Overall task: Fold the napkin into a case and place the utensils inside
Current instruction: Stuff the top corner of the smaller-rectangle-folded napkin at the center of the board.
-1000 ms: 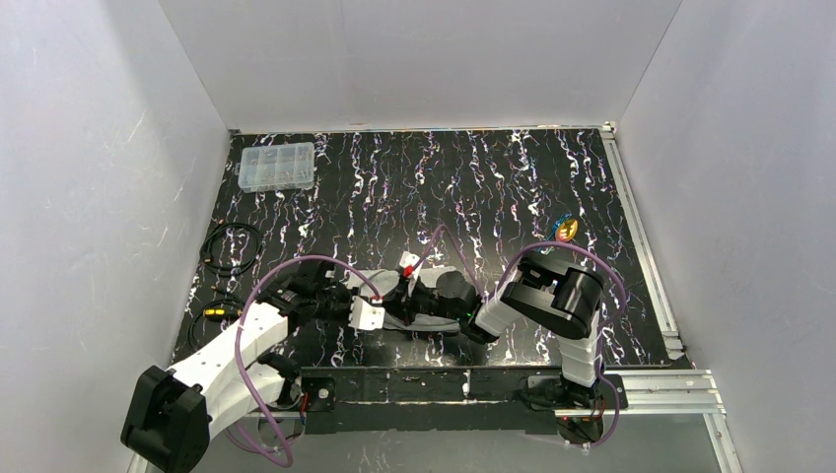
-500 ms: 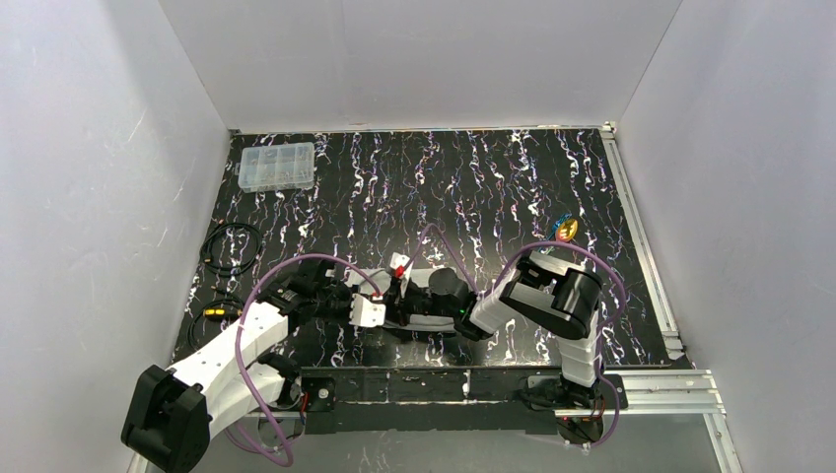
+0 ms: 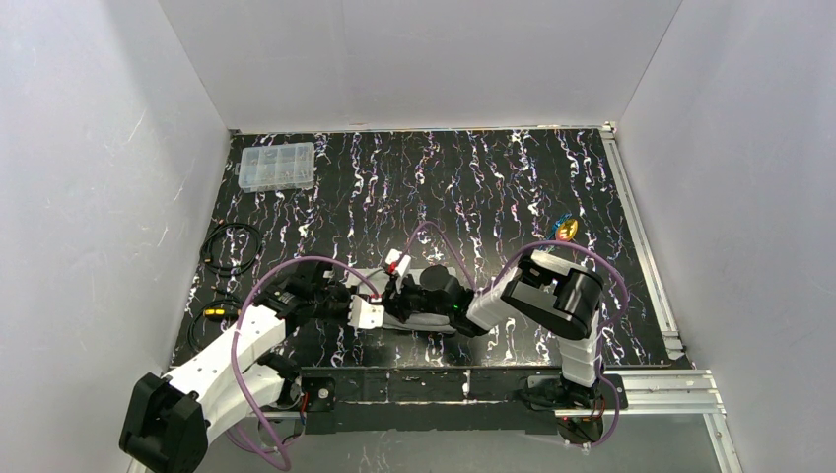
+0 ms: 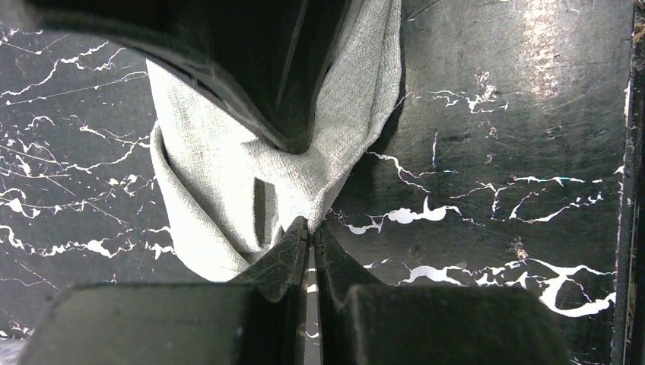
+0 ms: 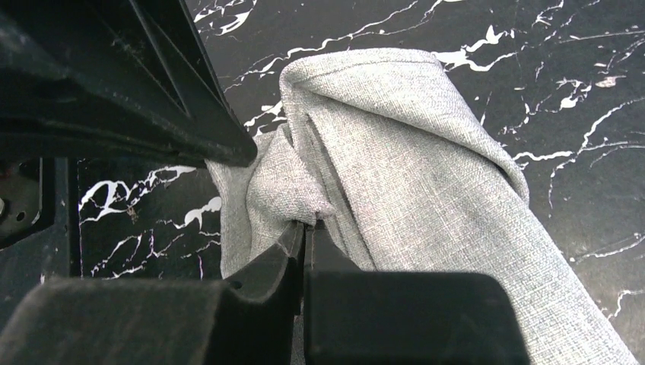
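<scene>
Where they face each other near the near edge of the surface [image 3: 493,177], the left gripper [image 4: 310,228] and right gripper [image 5: 306,226] each pinch shut on the bunched napkin [image 5: 426,144], lying left-to-right between them; the utensils [image 3: 564,230] lie well apart toward the right edge, nearer the right gripper.

The napkin [image 4: 209,179] is seen as soft grey cloth, matte, with a coarse weave that's easily made out. The surface [image 4: 494,114] is finished in glossy black marble-look with white veins, the fingers [image 4: 278,262] are done in dull, slightly grainy black plastic, and the far box [image 3: 277,166] is moulded from clear plastic.
</scene>
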`<state>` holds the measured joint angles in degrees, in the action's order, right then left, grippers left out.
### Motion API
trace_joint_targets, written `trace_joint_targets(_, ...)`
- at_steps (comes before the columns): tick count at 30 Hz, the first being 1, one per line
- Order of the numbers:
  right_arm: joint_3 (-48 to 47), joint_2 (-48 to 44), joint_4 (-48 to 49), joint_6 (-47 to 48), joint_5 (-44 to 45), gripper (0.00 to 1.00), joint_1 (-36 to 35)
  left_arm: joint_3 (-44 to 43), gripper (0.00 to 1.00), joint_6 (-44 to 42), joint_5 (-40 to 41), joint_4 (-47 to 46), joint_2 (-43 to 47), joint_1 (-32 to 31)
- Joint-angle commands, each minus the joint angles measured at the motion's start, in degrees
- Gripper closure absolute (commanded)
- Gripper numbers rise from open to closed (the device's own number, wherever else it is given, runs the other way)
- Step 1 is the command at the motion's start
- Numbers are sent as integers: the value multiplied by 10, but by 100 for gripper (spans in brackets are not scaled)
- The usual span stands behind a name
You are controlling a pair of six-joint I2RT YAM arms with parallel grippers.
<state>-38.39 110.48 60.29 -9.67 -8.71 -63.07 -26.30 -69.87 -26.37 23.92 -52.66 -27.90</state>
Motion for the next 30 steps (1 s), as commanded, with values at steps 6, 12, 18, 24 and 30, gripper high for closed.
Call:
trace_joint_targets(6,-27,0,-12,1,-25,99,-4,-9,100,6,-25,-8,1,-2)
trace_joint_targets(12,-22,3,31,-20,-73,99,-4,-12,100,16,-20,-28,-21,-2)
trace_joint_targets(18,-18,8,63,-38,-101,87,-1,-5,100,15,-24,-32,-19,-2)
trace_joint_targets(24,-35,26,50,-39,-115,79,1,-4,100,18,-20,-37,-17,-2)
trace_joint_targets(30,-29,23,62,-36,-128,54,1,-4,100,20,-19,-34,-19,-1)
